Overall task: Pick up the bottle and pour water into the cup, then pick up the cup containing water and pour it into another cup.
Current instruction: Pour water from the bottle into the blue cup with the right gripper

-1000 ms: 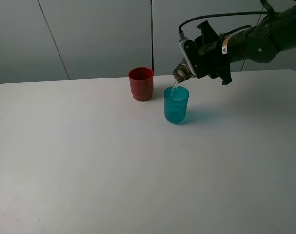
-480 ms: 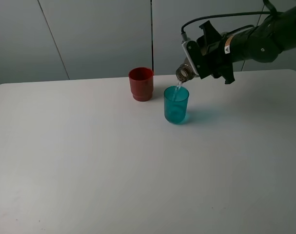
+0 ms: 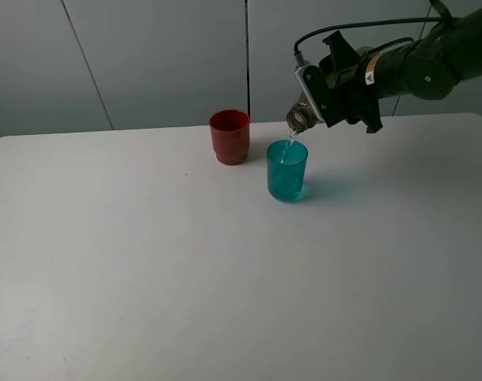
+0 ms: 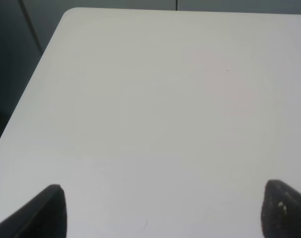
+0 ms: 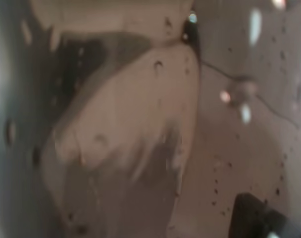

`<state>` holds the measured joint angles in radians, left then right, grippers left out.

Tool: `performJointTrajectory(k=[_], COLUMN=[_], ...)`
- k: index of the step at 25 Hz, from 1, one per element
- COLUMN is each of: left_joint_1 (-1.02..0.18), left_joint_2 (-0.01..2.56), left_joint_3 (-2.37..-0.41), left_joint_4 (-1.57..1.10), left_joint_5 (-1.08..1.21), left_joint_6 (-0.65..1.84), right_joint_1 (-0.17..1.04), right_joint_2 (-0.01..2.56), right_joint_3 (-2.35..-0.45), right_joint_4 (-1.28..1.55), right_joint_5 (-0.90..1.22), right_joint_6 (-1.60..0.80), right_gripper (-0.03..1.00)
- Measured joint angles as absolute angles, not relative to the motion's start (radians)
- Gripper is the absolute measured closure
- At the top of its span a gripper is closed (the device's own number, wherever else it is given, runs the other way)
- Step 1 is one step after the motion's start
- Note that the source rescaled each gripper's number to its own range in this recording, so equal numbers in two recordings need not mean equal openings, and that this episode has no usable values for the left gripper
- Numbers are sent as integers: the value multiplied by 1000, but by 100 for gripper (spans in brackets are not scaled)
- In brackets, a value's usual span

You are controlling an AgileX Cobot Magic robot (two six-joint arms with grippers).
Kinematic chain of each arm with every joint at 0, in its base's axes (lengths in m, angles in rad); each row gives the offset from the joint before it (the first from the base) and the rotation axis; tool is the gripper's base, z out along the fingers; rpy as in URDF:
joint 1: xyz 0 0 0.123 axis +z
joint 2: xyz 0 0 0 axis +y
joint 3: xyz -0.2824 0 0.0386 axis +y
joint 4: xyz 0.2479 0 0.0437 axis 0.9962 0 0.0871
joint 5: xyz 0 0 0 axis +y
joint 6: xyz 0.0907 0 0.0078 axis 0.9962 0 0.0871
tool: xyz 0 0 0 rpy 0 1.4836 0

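The right end effector [image 3: 336, 94] is clamped on the tilted bottle [image 3: 298, 119], which is pouring into the teal cup [image 3: 287, 173]. The red cup [image 3: 230, 136] stands just beside the teal cup. The left end effector [image 4: 162, 208] gapes wide, holding nothing.

The exterior camera sits high in front of the table [image 3: 145, 262] and looks down across it toward the grey wall [image 3: 161, 55], far enough back to take in most of the top. The left wrist camera looks past the left claw [image 4: 165, 210] at bare table near a rounded corner, a surface both views share. The right wrist camera sits so close to the bottle [image 5: 130, 124] that it fills the view, blurred.
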<state>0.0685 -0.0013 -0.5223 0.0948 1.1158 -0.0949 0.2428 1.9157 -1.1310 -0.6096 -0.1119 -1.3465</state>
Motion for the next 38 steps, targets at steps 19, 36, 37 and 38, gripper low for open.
performJointTrajectory(k=[19,36,37,38], left_joint_1=[69,69,69,69], left_joint_2=[-1,-1,-1,-1], left_joint_3=[-522,-522,-522,-522], left_joint_4=[95,95,95,95], left_joint_5=[1116,1116,1116,1116], left_joint_6=[-95,-95,-95,-95], right_joint_1=[243,242,242,242], right_joint_2=[1917,1917,1917,1917], right_joint_3=[-1142,-1142,-1142,-1142], right_joint_4=[-610,-610,-610,-610], right_joint_5=[-118,-120,-120,-120], right_joint_6=[-1396,-1448,-1448,-1450], right_gripper=[96,96,96,96])
